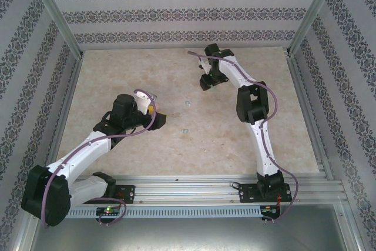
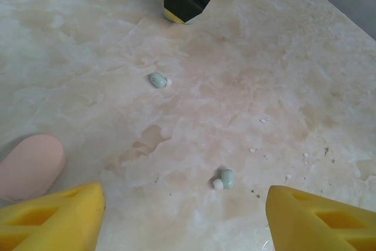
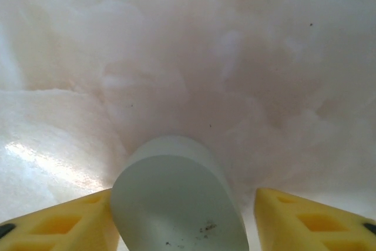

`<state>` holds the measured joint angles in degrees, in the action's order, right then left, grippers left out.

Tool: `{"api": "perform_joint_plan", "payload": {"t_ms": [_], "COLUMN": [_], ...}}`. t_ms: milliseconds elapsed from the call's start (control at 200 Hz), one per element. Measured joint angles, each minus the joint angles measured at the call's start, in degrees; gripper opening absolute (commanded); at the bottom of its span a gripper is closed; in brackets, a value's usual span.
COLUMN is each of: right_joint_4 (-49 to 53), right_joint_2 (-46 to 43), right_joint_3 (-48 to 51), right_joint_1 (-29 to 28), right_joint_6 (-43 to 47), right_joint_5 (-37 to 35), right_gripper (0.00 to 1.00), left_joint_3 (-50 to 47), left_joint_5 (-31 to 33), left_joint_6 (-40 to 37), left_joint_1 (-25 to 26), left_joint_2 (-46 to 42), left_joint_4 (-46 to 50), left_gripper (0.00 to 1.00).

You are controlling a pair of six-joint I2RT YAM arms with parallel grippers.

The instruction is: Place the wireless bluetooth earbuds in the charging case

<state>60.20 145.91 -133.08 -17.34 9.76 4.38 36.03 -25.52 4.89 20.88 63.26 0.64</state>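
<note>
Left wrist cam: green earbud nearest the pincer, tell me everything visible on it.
The near earbud is a tiny pale green pebble, smooth like plastic, with a white ear tip at its lower left. It lies loose on the marbled table, just ahead of the open left pincer and its yellow fingers, touching only the table.

Table point(image 1: 223, 139) was marbled cream-beige, walls point(image 1: 176, 13) white with dark floral stripes. Near bud point(image 2: 225, 178) and far bud point(image 2: 158, 80) were pale green, pink case point(image 2: 26, 166) plain, green case point(image 3: 176, 204) pale and plain. Fingers point(image 2: 53, 218) were yellow, arms point(image 1: 262, 142) white and black.
</note>
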Motion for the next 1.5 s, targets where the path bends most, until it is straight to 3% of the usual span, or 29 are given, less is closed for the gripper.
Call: {"api": "perform_joint_plan", "payload": {"t_ms": [220,390,630,944,1249,1499], "right_joint_4": [0.85,-0.79,-5.97,-15.76,-22.75,-24.65], "right_joint_2": [-0.52,-4.55,-18.67,-40.87,-48.13,-50.93], "right_joint_3": [1.09,8.02,25.97,40.00,45.51,45.48], "right_joint_1": [-0.07,-0.72,-5.99,-21.42,-24.79,-26.93], "right_joint_6": [1.64,2.47,2.40,-0.02,-4.28,-6.10], "right_joint_5": [0.15,-0.07,0.11,4.11,8.66,10.45], "right_gripper": [0.38,0.33,0.32,0.32,0.30,0.31], "left_joint_3": [0.00,0.28,4.76,16.39,21.75,21.31], "left_joint_5": [0.04,0.02,-0.90,-6.05,-14.21,-19.98], "left_joint_6": [-0.15,0.33,5.42,13.90,19.50,23.91], "left_joint_1": [0.00,-0.63,-4.52,-8.66,-8.96,-8.48], "left_joint_2": [-0.74,-1.90,-3.63,-2.16,1.11,1.77], "left_joint_4": [-0.02,0.17,3.04,14.01,21.92,21.59], "left_gripper": [0.73,0.73,0.72,0.67,0.62,0.60]}}
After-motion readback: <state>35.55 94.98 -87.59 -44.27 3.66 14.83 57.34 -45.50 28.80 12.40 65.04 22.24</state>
